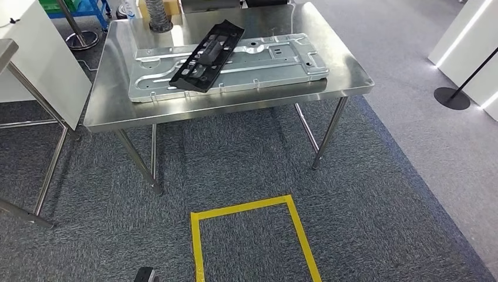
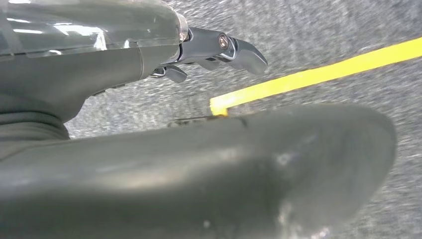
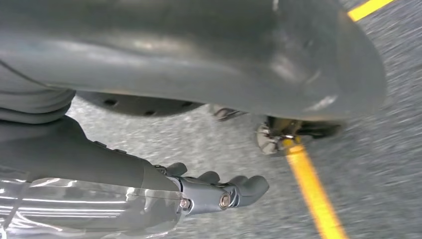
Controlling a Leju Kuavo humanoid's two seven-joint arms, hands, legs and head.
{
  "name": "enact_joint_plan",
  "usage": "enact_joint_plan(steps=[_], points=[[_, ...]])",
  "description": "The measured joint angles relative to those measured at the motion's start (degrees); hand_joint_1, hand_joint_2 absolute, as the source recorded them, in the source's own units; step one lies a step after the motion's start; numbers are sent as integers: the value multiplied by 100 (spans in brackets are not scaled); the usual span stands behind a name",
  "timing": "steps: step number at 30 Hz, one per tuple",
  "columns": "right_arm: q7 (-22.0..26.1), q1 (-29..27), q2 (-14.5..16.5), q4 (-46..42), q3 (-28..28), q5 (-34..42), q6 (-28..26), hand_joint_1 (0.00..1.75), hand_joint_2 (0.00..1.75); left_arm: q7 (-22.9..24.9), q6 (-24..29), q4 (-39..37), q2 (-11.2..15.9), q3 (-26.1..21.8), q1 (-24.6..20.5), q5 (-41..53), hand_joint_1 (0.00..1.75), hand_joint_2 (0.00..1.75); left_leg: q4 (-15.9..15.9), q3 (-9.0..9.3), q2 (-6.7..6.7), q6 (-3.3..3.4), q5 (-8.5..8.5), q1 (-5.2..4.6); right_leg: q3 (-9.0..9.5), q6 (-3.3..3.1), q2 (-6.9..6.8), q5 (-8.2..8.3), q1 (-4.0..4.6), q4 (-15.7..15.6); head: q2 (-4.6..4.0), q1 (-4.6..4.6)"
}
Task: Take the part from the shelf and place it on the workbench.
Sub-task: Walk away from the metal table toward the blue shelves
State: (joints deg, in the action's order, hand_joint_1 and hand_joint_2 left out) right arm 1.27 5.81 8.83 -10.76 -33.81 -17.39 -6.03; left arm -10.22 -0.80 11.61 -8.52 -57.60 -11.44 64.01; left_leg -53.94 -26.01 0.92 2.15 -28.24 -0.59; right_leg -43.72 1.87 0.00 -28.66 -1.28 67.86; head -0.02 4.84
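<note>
A black plastic part (image 1: pixel 207 57) lies slanted on top of a large silver sheet-metal panel (image 1: pixel 270 61). Both rest on the steel workbench (image 1: pixel 111 111) ahead of me. My left hand (image 2: pixel 199 47) hangs low over the grey carpet near a yellow tape line (image 2: pixel 318 74); its fingers are stretched out and hold nothing. My right hand (image 3: pixel 214 191) also hangs over the carpet beside a yellow tape line (image 3: pixel 311 191), fingers extended and apart, with nothing in them.
A yellow tape rectangle (image 1: pixel 252 207) marks the carpet in front of the workbench. A second steel table frame (image 1: pixel 50 170) and a white panel (image 1: pixel 41 59) stand at the left. A black round stand base (image 1: pixel 452 98) sits at the right. A grey hose (image 1: pixel 157 14) stands at the bench's back.
</note>
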Motion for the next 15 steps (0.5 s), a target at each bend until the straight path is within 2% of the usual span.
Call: enact_joint_plan(steps=[1,2,3,4,5,6,7,8,9,11,12,13,15], points=[[-44,-20,-11,1,20,-14,-9,0,0,9,-4,0,0,4,5,7,0,0,-23,-121,12,4,82,-9,-34,10,1,-139,5,404,0,1],[-80,-35,-19,1,35,-20,-16,0,44,19,-8,0,1,7,7,9,0,0,-57,-250,25,5,159,-20,-17,14,2,-106,10,694,0,1],[-117,-45,-26,1,48,-14,-13,0,87,27,-12,0,1,8,9,10,0,0,-103,-389,38,2,230,-33,78,6,1,39,13,820,0,1],[-147,-52,-32,1,56,-3,-3,0,131,33,-14,0,2,8,10,9,0,0,-156,-534,48,-4,298,-45,277,-16,1,199,20,745,0,1],[-172,-53,-38,0,57,9,12,0,175,36,-15,0,2,8,9,7,0,0,-216,-663,54,-13,358,-54,596,-54,-2,250,34,456,0,1],[-195,-51,-44,-2,58,19,25,0,175,36,-16,0,2,8,11,3,0,0,-276,-774,59,-26,407,-68,1011,-93,-8,163,57,-16,0,1],[-212,-48,-49,-4,61,20,29,0,175,35,-16,0,2,8,14,-1,0,0,-324,-856,65,-45,457,-79,1388,-124,-14,-14,75,-507,0,1],[-229,-49,-51,-6,65,18,31,0,175,33,-16,0,3,8,16,-8,0,0,-356,-910,71,-66,511,-83,1656,-146,-17,-179,94,-888,0,1],[-247,-52,-51,-6,71,16,33,0,175,31,-16,0,3,8,20,-16,0,0,-368,-948,79,-93,566,-83,1786,-159,-18,-270,108,-1120,0,1],[-278,-73,-38,4,77,18,34,0,175,27,-15,0,9,7,33,-31,0,0,-389,-1014,64,-157,612,-66,1723,-204,-26,-193,99,-1183,0,1],[-289,-78,-31,10,78,19,30,0,175,25,-14,0,11,6,50,-36,0,0,-476,-1066,35,-197,486,-53,1662,-240,-38,-123,86,-1191,0,1],[-298,-85,-25,15,78,19,26,0,175,23,-13,0,13,6,70,-39,0,0,-657,-1135,2,-239,254,-37,1587,-269,-49,-44,73,-1201,0,1],[-311,-84,-22,16,80,0,19,0,175,21,-7,0,14,5,101,-40,0,0,-1297,-1299,-38,-313,-354,19,1405,-298,-56,110,67,-1199,0,1]])
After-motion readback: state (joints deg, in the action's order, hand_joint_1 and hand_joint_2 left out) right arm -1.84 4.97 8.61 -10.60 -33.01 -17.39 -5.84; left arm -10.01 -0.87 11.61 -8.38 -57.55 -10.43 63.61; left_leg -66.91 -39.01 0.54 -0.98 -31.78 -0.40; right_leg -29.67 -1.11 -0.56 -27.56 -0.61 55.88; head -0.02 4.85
